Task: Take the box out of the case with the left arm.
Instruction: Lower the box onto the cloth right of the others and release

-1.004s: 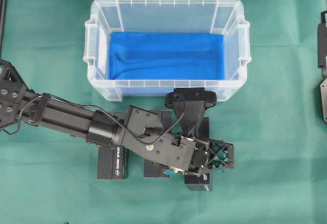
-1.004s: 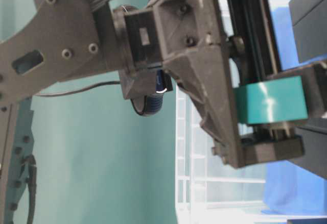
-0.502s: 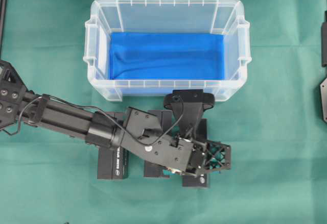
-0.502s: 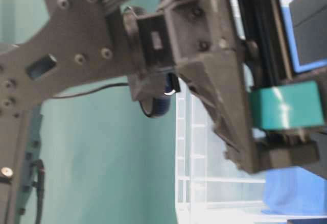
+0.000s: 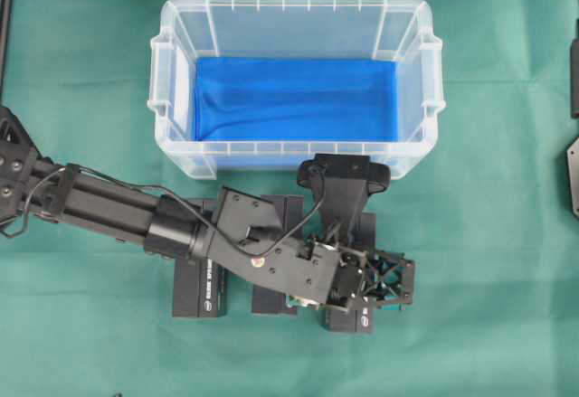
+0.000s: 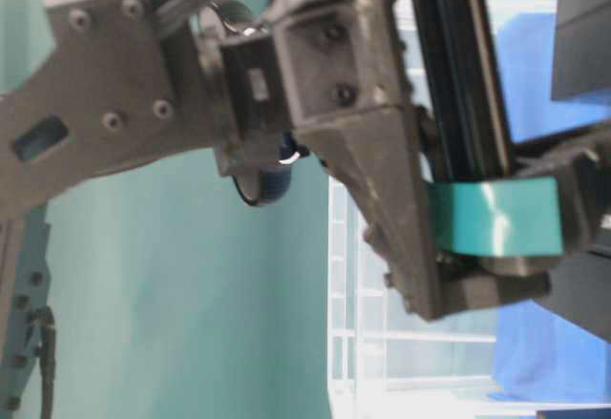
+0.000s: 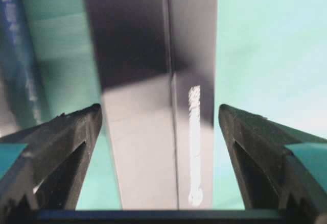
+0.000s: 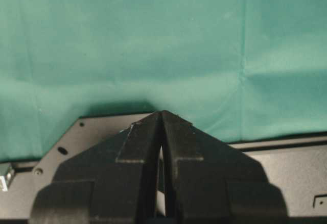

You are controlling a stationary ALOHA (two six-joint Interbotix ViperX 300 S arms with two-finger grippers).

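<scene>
case (image 5: 294, 17) clear, blue floor | boxes (image 5: 199, 288) black | cloth (image 5: 488, 261) green | pads (image 6: 492, 217) seemingly teal

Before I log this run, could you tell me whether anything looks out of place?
Nothing stands out. The case holds only its blue sheet, three black boxes lie on the cloth beside it, and the left gripper is open around one.

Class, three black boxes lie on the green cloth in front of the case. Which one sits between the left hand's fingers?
The rightmost box, under the open left hand. The left box and middle box lie under the arm, not between the fingers.
</scene>
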